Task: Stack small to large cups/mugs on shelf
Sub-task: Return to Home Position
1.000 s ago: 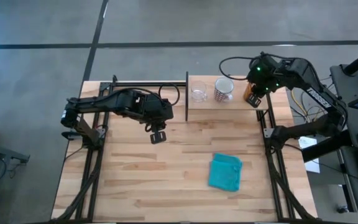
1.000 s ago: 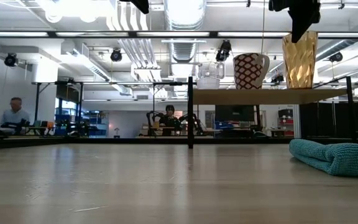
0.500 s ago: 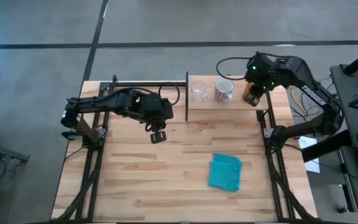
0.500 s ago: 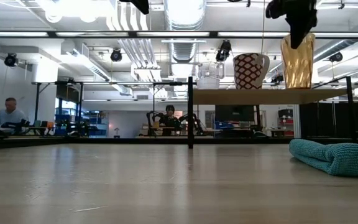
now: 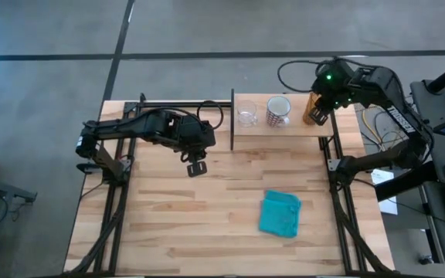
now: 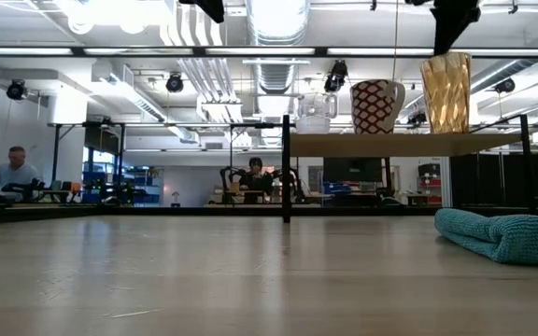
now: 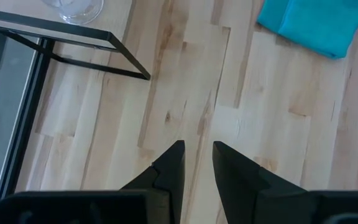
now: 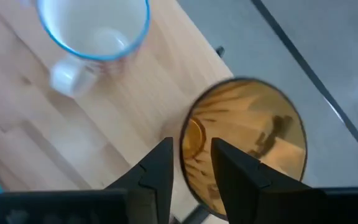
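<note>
Beyond the table, the low view looked into a workshop with ceiling lights, and a person sat at a desk far off behind the shelf. On that shelf you had three vessels upright in a row. The small clear glass cup stood at its left end, the patterned white mug sat mid-shelf with its handle toward the tumbler, and the amber tumbler stood at its right end. Each stood apart from its neighbour.

Your right tool hung over the shelf's right end, directly above the tumbler. In the low view the tool reached down to the tumbler's rim. Its fingers were only a narrow gap apart and gripped nothing.

Your left tool waited over bare table just off the shelf's left front corner. Its fingers were likewise a narrow gap apart with nothing between them. A teal cloth lay folded on the table in front of the shelf, well apart from both tools.
</note>
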Available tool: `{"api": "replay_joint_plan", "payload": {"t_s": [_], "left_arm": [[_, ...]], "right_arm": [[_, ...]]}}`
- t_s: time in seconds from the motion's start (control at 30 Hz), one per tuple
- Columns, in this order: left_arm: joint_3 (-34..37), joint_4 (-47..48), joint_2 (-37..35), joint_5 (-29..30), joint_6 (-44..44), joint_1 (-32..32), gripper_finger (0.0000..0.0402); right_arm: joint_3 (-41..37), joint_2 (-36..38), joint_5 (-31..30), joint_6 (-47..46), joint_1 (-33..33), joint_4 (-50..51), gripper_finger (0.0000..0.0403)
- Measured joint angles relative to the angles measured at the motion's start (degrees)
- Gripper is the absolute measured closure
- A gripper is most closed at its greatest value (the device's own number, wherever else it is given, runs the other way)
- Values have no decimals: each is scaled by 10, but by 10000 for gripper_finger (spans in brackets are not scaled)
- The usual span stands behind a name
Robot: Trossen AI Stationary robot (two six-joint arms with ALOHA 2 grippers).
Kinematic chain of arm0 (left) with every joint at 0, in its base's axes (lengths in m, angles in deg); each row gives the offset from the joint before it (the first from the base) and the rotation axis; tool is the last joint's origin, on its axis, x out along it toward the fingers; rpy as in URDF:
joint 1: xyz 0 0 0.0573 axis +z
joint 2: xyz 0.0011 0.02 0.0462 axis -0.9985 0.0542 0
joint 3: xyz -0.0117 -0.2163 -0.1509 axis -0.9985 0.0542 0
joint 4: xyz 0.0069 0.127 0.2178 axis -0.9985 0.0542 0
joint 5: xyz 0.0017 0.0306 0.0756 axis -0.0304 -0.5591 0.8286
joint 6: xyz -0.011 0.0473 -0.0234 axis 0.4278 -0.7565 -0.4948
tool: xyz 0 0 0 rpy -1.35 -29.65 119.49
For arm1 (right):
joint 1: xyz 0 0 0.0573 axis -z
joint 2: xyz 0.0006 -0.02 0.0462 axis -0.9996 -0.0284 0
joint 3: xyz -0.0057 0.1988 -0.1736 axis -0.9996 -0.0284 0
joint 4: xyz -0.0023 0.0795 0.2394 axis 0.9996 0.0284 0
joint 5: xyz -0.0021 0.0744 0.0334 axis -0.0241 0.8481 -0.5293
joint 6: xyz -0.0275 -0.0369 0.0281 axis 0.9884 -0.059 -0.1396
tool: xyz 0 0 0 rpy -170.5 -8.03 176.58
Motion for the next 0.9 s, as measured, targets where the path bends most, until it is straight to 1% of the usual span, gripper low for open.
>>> {"api": "replay_joint_plan", "payload": {"t_s": [0.07,0.23,0.3,0.37,0.43,0.57,0.63,0.77,0.83,0.9], "left_arm": [[0,1,0,11,0,2,333],[0,24,-3,95,0,7,333],[0,27,-8,111,1,12,333],[0,30,-10,114,1,13,333],[-1,30,-17,113,9,13,333],[-11,28,-39,116,15,13,333],[-13,30,-53,117,16,13,333],[-12,29,-85,117,53,13,333],[-12,26,-105,117,73,13,333],[-11,1,-126,118,76,13,333]], "right_arm": [[20,0,19,0,0,0,300],[75,5,58,-24,0,0,299],[102,8,83,-30,0,0,302],[133,12,104,-27,0,-1,306],[166,18,107,-30,0,-1,309],[217,33,105,-69,0,-1,317],[236,40,105,-73,0,-1,320],[252,60,110,-111,0,-1,325],[251,72,136,-112,0,-1,326],[246,85,192,-94,0,0,324]]}}
